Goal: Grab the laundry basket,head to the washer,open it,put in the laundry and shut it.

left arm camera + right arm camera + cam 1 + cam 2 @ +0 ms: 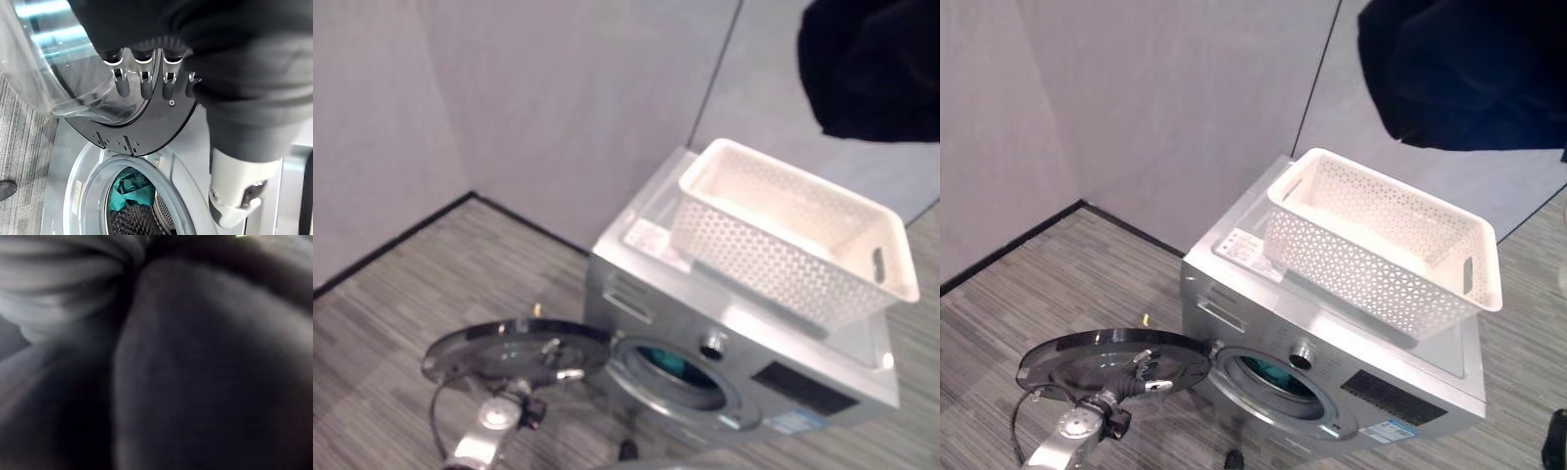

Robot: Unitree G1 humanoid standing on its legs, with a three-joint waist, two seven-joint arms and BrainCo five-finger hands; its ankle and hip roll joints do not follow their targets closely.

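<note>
White perforated basket [1381,245] atop silver washer [1332,372]; left hand [142,78], fingers straight, against open door [1111,357].

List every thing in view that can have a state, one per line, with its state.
Washer: upright, porthole open.
Washer door: swung wide open, left hand resting on it with straight fingers.
Drum: holds teal and dark laundry.
Laundry basket: on top of the washer, looks empty.
Dark garment: raised above the basket.
Right hand: hidden by dark cloth in its wrist view; state unclear.
</note>
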